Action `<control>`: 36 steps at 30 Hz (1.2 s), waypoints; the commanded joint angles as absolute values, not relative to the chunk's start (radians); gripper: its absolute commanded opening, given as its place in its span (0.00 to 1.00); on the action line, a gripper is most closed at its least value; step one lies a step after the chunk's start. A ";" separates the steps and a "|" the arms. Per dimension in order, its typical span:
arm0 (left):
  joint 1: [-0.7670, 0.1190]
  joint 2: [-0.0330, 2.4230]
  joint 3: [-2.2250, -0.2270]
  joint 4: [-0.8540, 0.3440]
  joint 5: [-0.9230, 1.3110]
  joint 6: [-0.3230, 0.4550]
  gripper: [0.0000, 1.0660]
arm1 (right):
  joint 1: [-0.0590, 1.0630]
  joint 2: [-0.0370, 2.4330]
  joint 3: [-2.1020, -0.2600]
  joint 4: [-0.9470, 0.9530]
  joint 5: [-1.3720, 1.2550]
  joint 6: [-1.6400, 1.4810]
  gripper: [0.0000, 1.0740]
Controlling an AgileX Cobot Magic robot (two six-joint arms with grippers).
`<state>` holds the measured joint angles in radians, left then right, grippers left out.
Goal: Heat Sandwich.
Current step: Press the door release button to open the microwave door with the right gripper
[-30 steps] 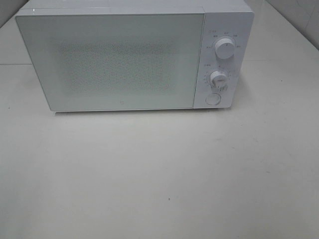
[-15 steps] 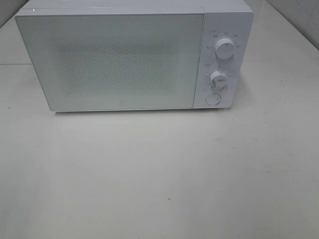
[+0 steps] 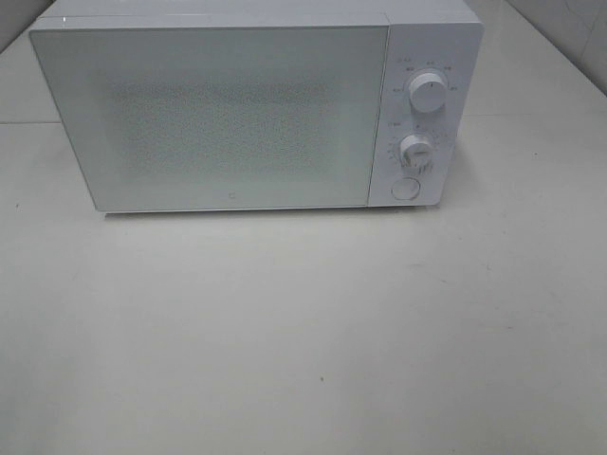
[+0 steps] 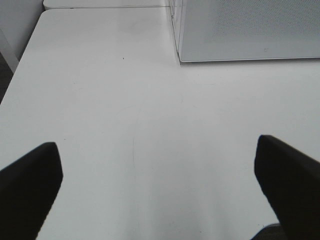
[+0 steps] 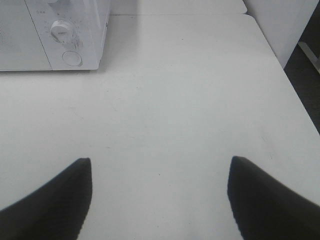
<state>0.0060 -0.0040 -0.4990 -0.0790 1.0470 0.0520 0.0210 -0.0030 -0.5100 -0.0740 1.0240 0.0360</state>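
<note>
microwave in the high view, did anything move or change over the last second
Nothing visibly changed. The microwave sits in the same spot on the table with its door shut. The upper knob, lower knob and round button look as they did before. No arm shows in the high view, earlier or now.

The microwave [image 3: 256,109] is cased in smooth white plastic with a faint sheen. Its door [image 3: 209,118] is faced with a glossy pane over a finely dotted mesh. The knobs [image 3: 429,94] are moulded in smooth white plastic. The table [image 3: 303,332] is finished smooth, off-white and nearly matt. The fingers [image 4: 30,190] are seen as matt black.
</note>
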 commanded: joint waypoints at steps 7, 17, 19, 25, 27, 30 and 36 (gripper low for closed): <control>0.010 -0.016 -0.493 -0.085 1.036 0.048 0.94 | 0.015 0.088 -0.542 -0.066 0.849 0.039 0.67; 0.010 -0.016 -0.493 -0.085 1.036 0.048 0.94 | 0.015 0.251 -0.542 -0.067 0.649 0.043 0.67; 0.010 -0.016 -0.493 -0.085 1.036 0.048 0.94 | 0.015 0.266 -0.542 -0.067 0.632 0.043 0.67; 0.010 -0.016 -0.493 -0.085 1.036 0.048 0.94 | 0.015 0.374 -0.542 -0.067 0.517 0.043 0.67; 0.010 -0.016 -0.493 -0.085 1.036 0.048 0.94 | 0.015 0.427 -0.542 -0.067 0.465 0.043 0.67; 0.010 -0.016 -0.493 -0.085 1.036 0.048 0.94 | 0.015 0.461 -0.542 -0.067 0.429 0.043 0.67; 0.010 -0.016 -0.493 -0.085 1.036 0.048 0.94 | 0.015 0.571 -0.542 -0.067 0.329 0.044 0.67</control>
